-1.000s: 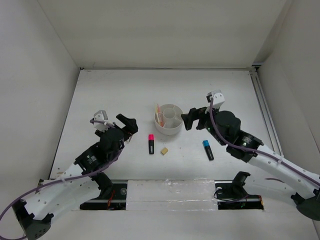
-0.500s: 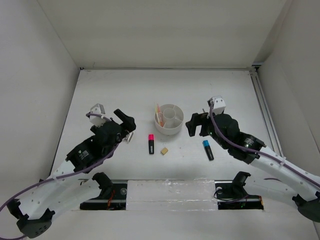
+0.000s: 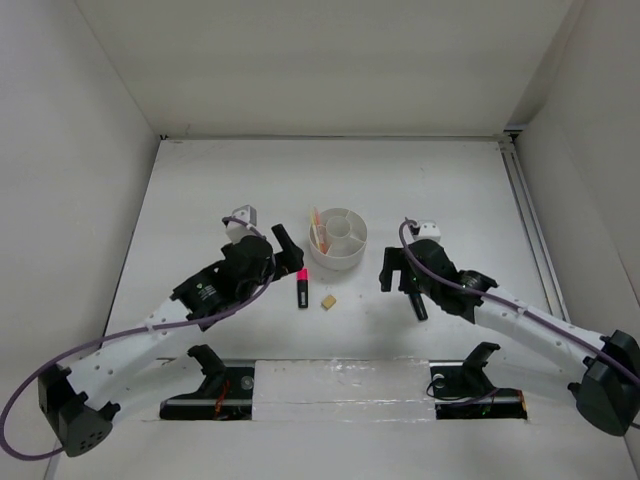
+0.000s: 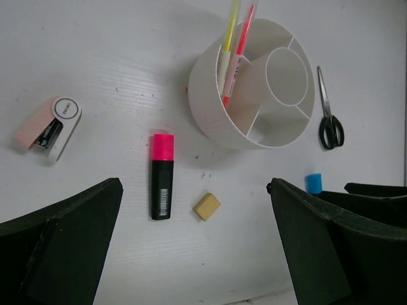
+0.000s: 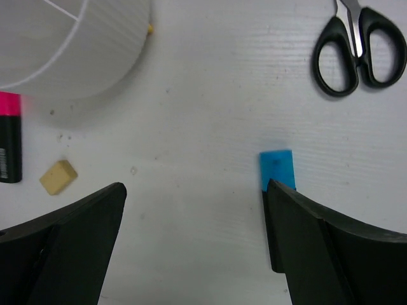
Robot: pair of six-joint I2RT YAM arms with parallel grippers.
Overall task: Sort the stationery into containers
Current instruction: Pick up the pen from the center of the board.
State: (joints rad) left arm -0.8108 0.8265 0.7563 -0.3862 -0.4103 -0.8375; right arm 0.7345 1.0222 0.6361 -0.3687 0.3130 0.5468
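Note:
The round white organizer (image 3: 337, 238) stands mid-table, with thin pink and yellow pens (image 4: 232, 38) upright in one wedge. A pink-capped black marker (image 3: 302, 288) and a tan eraser (image 3: 328, 300) lie just in front of it. My left gripper (image 3: 292, 255) is open and empty, hovering above the marker (image 4: 161, 175) and eraser (image 4: 206, 206). My right gripper (image 3: 400, 283) is open and empty, low over the table. Its right finger (image 5: 331, 254) covers the body of the blue-capped marker (image 5: 277, 170). Black-handled scissors (image 5: 359, 47) lie beyond it, right of the organizer (image 5: 76, 44).
A small pink-and-white stapler-like item (image 4: 49, 127) lies left of the pink marker. White walls enclose the table on three sides, and a metal rail (image 3: 528, 225) runs along the right edge. The arm bases sit at the near edge.
My left arm has swung right, to over the pink marker beside the organizer. My right gripper has moved nearer and lower, down over the blue-capped marker.

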